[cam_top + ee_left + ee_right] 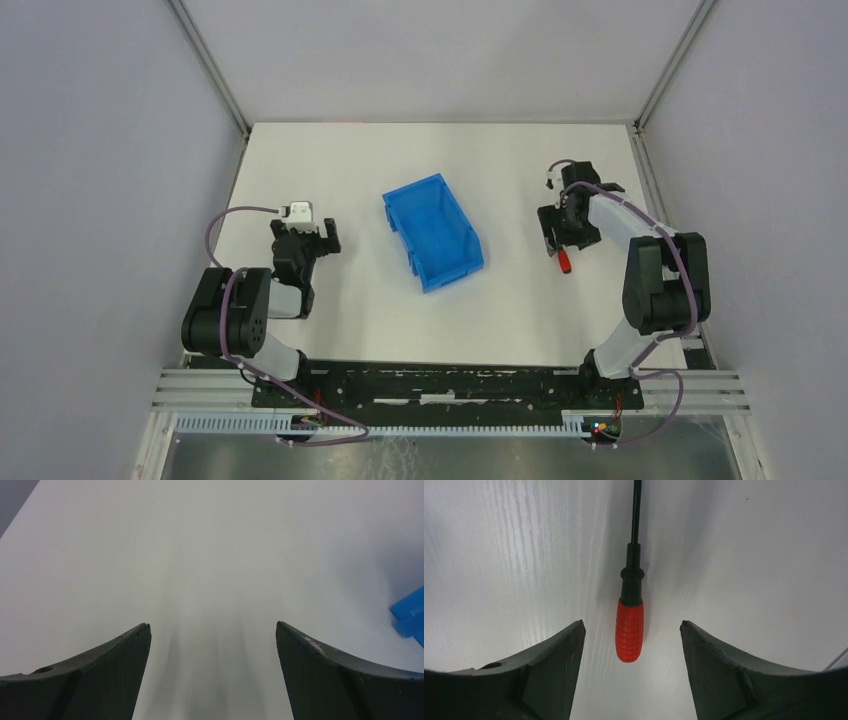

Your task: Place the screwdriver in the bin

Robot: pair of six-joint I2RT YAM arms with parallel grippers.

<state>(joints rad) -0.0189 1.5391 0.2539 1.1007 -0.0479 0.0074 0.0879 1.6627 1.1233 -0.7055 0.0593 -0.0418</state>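
Status: task barely started, nothing delivered. The bin (435,232) sits mid-worktop (400,320), open top up, and looks empty from above. The screwdriver (631,580) lies flat on the worktop on the right side, well apart from the bin, directly under the right arm (640,262). From above only the red handle (629,630) shows, poking out on the near side. On the wrist view the right jaws stand open either side of that handle, with a clear gap on both sides and no contact, so nothing is held. The shaft (637,510) runs straight away from the camera and out of frame, so I can't see the tip. Alignment looks decent, handle roughly centred between the fingers. The left arm (262,300) is parked on the left of the worktop, left jaws wide with only bare worktop between them and a corner of the bin just visible off to its right. My read: we're at the pre-grasp. Left to do: close on the handle, lift, carry across to the bin, release over the open top. Main risk is the thin round handle rolling or slipping as the fingers meet it on the smooth surface.
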